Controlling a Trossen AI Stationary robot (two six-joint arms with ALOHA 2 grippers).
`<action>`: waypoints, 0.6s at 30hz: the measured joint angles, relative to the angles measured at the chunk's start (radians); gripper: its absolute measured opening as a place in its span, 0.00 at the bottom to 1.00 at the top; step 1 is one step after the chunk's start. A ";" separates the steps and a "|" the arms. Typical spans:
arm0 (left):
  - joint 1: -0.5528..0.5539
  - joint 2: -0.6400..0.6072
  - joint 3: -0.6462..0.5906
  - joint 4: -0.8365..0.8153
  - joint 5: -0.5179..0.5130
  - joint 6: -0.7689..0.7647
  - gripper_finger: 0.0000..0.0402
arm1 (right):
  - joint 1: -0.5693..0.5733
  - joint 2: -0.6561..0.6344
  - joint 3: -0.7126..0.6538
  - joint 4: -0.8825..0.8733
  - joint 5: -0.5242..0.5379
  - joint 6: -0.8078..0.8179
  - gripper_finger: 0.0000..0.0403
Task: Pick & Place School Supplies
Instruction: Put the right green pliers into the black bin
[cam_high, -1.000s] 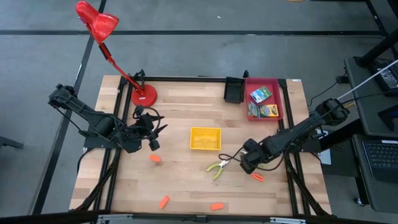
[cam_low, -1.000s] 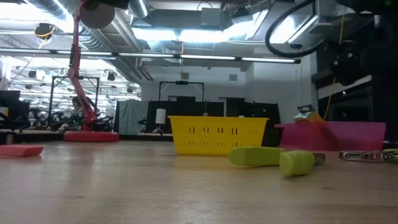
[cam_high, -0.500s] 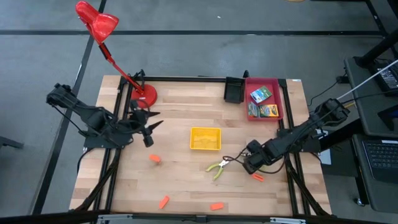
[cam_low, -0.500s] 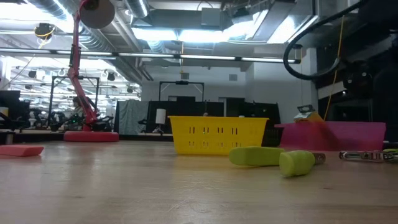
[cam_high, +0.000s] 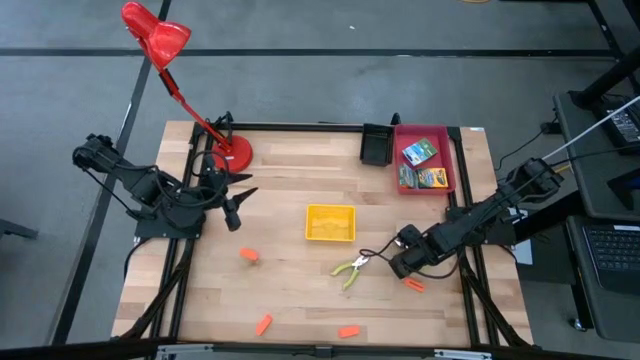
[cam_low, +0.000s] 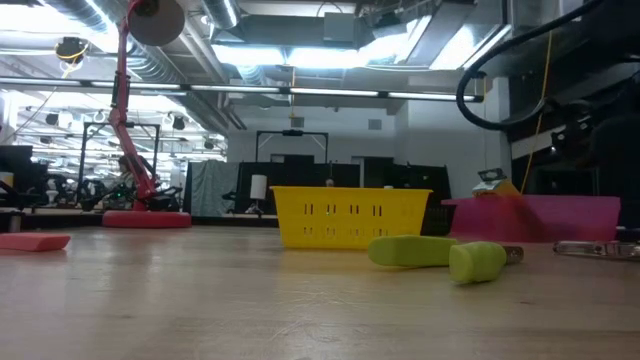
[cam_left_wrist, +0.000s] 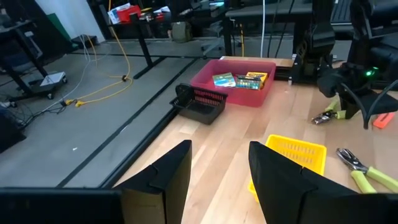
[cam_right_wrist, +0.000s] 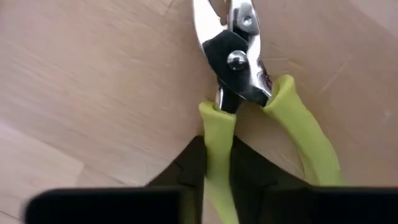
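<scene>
Roughly midway, by my reading. Three printed boxes (cam_high: 422, 165) already lie in the red tray (cam_high: 449, 160) at the far right corner of the bench. Right gripper (cam_right_wrist: 217, 163) is pinched onto one green handle of a scissor-like tool (cam_right_wrist: 239, 81), right of centre, toward the near side. A second green-handled tool (cam_high: 350, 270) lies loose on the wood just beside it, in front of the yellow bin (cam_high: 330, 223) at bench centre. Four orange pieces remain out: one (cam_high: 249, 254) left of centre, two (cam_high: 263, 325) (cam_high: 348, 331) along the near edge, one (cam_high: 413, 284) just beside the right arm. Left gripper (cam_left_wrist: 219, 180) hangs over the left side of the bench, fingers spread apart, holding nothing. Black bin (cam_high: 376, 145) beside the red tray; contents not visible. Surface: pale wood-plank bench top, black frame. Red desk lamp (cam_high: 190, 90) stands at the far left corner. Room: grey floor, other benches, cables, ceiling strip lights in the low view.
</scene>
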 joint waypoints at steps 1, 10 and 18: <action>0.000 0.000 0.000 0.000 0.000 -0.001 0.40 | 0.000 0.000 0.000 0.001 0.007 0.001 0.10; 0.000 0.000 0.000 0.000 0.001 -0.008 0.40 | -0.026 0.006 0.117 0.071 0.160 -0.125 0.10; 0.000 0.001 0.000 -0.019 0.002 -0.062 0.40 | -0.154 0.006 0.291 0.088 0.253 -0.363 0.10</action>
